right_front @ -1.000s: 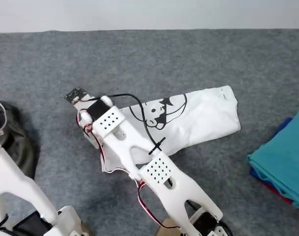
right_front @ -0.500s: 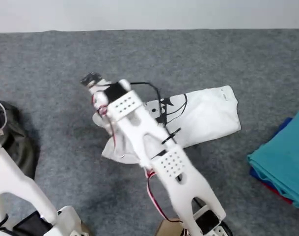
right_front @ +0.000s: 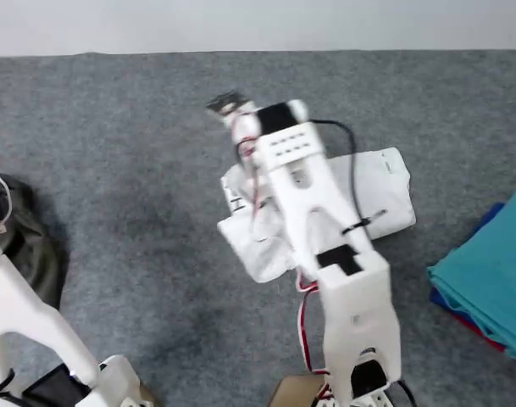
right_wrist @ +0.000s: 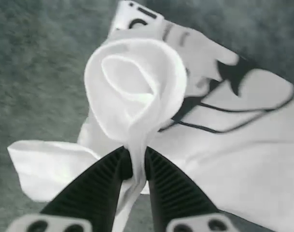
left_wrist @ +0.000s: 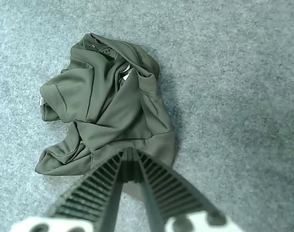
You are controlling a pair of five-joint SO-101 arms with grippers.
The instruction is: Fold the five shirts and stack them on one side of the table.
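A white shirt (right_front: 378,199) with a black print lies right of the table's middle. My right gripper (right_wrist: 133,163) is shut on a bunched fold of the white shirt (right_wrist: 137,82) and holds that end lifted above the rest of the cloth. The right arm (right_front: 298,174) stretches from the near edge over the shirt. A crumpled olive shirt (left_wrist: 108,106) lies at the left edge (right_front: 24,242). My left gripper (left_wrist: 130,160) hangs shut well above the olive shirt's near rim and does not touch the cloth.
A stack of folded shirts (right_front: 486,271), teal on top with blue and red beneath, sits at the right edge. The left arm (right_front: 20,314) stands at the near left. Grey carpet (right_front: 130,110) covers the table, bare at the back and left of the middle.
The right arm swung right and farther back, carrying the white shirt's left end up and over towards the rest of the shirt. The left arm stayed still.
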